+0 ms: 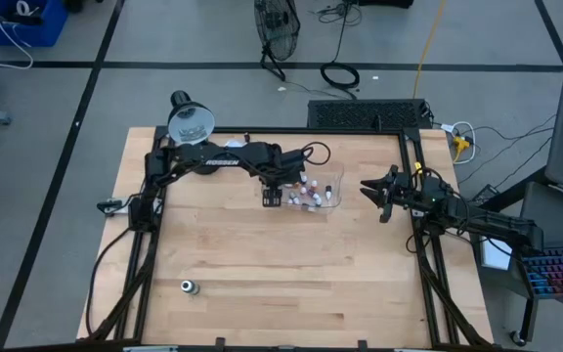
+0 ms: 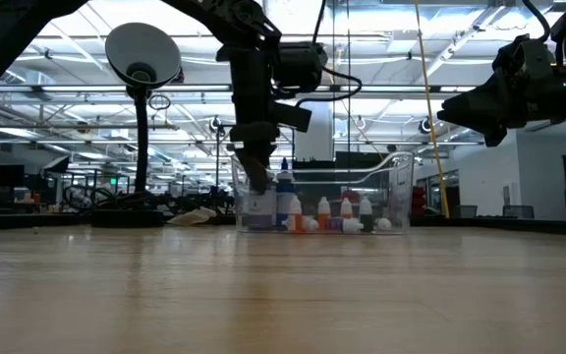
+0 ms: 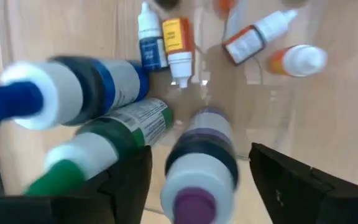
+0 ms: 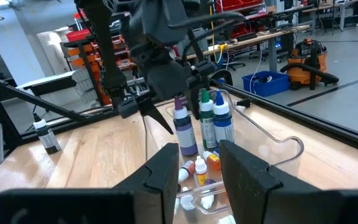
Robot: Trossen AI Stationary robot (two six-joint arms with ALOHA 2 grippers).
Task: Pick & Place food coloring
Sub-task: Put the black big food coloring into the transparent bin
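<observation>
So the clear plastic tray (image 1: 332, 182) sits near the back middle of the wooden table (image 1: 262, 264), and pretty much everything happens around it. Well off to its left and toward the front edge, one small stray bottle (image 1: 189, 286) sits alone. At the tray's left end, the left gripper (image 3: 194, 171) hangs right over the bigger food coloring bottles, fingers spread with the purple-capped bottle (image 3: 199, 168) in the gap, not squeezing it. The blue-topped bottle (image 3: 73, 90) and green-topped bottle (image 3: 104, 146) are just beside it. The tiny orange and white bottles (image 2: 334, 218) fill the tray's middle. Right of the tray, the right gripper (image 1: 374, 188) hovers above the table, fingers apart, holding nothing.
</observation>
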